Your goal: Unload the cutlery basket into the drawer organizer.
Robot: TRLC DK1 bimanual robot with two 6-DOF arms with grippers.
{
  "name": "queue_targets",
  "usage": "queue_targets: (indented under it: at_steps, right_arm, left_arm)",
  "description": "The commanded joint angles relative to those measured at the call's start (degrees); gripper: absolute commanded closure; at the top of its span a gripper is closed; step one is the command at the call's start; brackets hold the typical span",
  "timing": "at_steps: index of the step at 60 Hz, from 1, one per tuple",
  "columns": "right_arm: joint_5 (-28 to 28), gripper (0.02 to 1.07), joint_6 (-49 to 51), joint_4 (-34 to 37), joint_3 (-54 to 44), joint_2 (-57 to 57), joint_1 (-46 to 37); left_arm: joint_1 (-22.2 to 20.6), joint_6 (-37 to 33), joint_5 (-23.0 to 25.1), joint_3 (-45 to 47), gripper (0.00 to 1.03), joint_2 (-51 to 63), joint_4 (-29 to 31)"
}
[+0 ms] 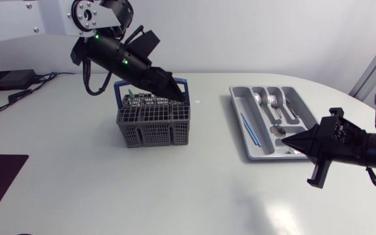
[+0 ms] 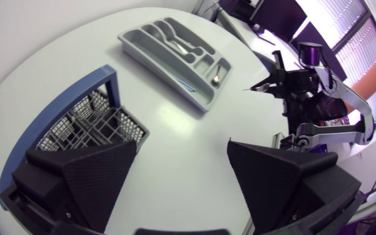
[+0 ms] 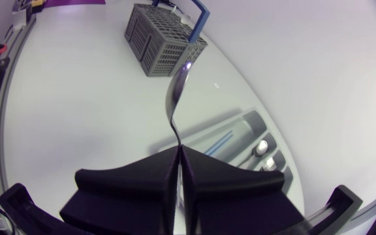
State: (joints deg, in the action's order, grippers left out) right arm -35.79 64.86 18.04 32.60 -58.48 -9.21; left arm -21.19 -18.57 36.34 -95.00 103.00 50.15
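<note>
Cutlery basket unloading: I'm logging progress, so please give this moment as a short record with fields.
Left pincer: open, above the basket
Right pincer: shut on a spoon, by the tray
Basket: grey mesh, blue handle, standing on the table
Tray: grey, forks lying inside

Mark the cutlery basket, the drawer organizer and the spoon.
cutlery basket (image 1: 154, 125): head view, front mesh wall.
drawer organizer (image 1: 243, 102): head view, bare end of long compartment.
spoon (image 3: 177, 90): right wrist view, bowl.
</note>
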Motion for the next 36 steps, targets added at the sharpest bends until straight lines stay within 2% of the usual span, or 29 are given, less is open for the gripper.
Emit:
queue_targets:
  at_steps: [1,14,24,36]
  right_arm:
    - [1.07,1.01,5.10,-3.37,-4.21,-0.85,-3.18]
    - [2.57,1.01,12.66,-14.18,-7.81,-8.58,-10.56]
    - [3.10,1.01,15.12,-27.54,-8.96,-17.55,-14.08]
    - [5.47,1.00,17.49,-34.57,-8.08,-24.49,-15.57]
  left_arm:
    - [0.62,2.57,-2.85,2.54,0.05,-1.49,-1.11]
    - [2.03,2.84,-5.14,6.67,0.05,-4.56,-2.43]
    - [2.21,2.40,-6.01,9.75,0.05,-5.97,-3.22]
    - [2.21,1.87,-6.01,11.77,0.05,-6.94,-3.48]
